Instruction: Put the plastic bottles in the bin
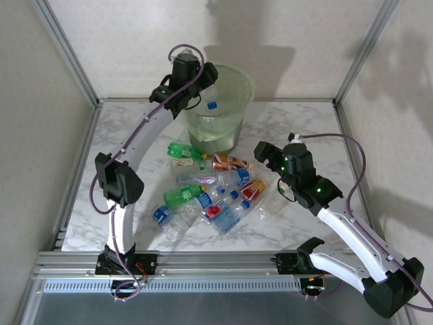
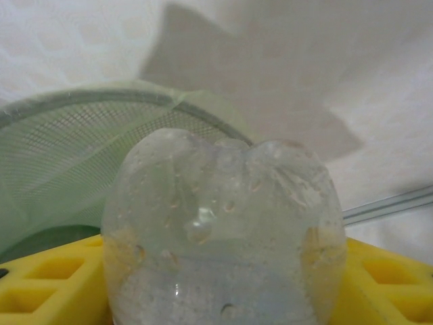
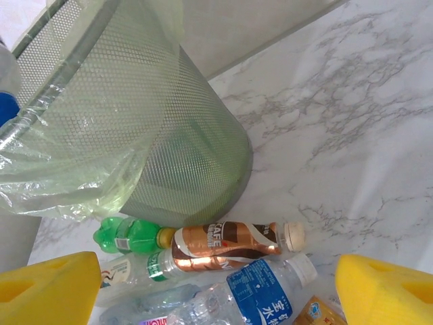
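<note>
My left gripper is up at the rim of the pale-green mesh bin, opening around a clear bottle with a blue cap that hangs over the bin's mouth. In the left wrist view the bottle's clear base sits between the yellow fingers, with the bin behind it. My right gripper hovers open above the pile of bottles. Below its gap lie a brown coffee bottle, a green bottle and a blue-labelled clear bottle, close to the bin.
Several bottles lie bunched on the marble table in front of the bin. Metal frame posts and white walls close off the back and sides. A clear liner bag hangs over the bin's rim.
</note>
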Controlling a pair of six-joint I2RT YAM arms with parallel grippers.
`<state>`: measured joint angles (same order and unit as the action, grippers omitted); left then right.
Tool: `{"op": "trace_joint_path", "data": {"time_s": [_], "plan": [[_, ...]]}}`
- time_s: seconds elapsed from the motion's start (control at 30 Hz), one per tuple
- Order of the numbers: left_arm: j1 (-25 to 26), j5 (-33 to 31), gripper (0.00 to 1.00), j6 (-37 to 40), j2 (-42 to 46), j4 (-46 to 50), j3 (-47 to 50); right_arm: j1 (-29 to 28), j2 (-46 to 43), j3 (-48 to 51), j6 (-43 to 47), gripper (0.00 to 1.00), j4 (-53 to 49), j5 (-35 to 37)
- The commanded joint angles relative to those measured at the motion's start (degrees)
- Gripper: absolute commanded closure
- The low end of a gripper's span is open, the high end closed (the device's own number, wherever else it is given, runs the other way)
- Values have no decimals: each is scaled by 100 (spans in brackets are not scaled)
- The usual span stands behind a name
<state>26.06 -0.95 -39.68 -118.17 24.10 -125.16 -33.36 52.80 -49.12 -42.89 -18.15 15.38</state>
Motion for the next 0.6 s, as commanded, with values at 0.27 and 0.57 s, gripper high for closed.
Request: {"op": "trace_joint_path", "data": {"time_s": [0.27, 0.57], "plan": [[57, -133, 22, 35, 45, 51, -80, 12, -11, 75, -225, 10, -432, 444], [232, -341, 19, 229, 482, -35, -87, 27, 90, -128, -465, 10, -1195, 869]]}}
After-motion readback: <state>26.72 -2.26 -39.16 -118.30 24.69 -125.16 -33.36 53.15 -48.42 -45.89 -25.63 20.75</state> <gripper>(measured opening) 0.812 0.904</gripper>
